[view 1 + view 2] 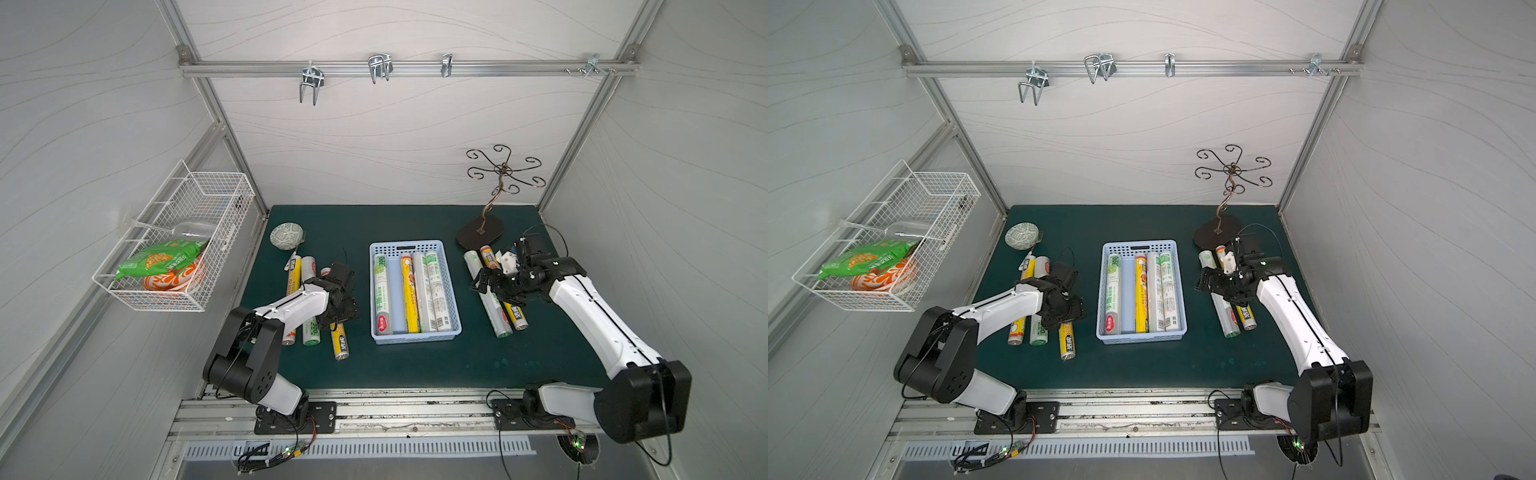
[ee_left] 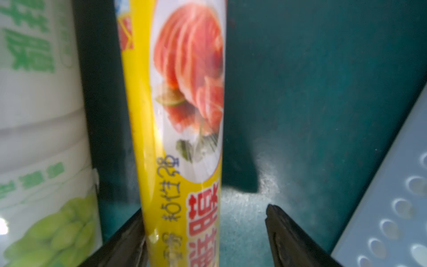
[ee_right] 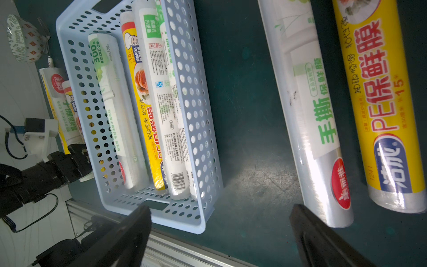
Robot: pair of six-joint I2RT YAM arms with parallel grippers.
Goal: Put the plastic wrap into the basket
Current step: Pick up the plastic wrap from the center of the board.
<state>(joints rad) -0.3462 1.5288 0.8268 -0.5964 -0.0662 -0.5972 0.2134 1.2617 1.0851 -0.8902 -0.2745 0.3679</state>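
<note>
On counter (image 1: 415, 370), logged basket (image 1: 415, 337) at centre, four rolls of plastic wrap (image 1: 409, 299) lying lengthwise inside. Counted five outside: three rolls (image 1: 309, 270) just left, a pair (image 1: 473, 266) just right. Judged near halfway. Found left jaws spread astride yellow roll (image 2: 180, 138), not yet pinching; right jaws spread wide, empty, over the pair.

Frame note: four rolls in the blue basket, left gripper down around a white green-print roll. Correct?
One slip. The basket does hold four rolls, but the left gripper straddles a yellow roll with a food picture, not a white one; the left wrist view shows it between the open jaws.
</note>
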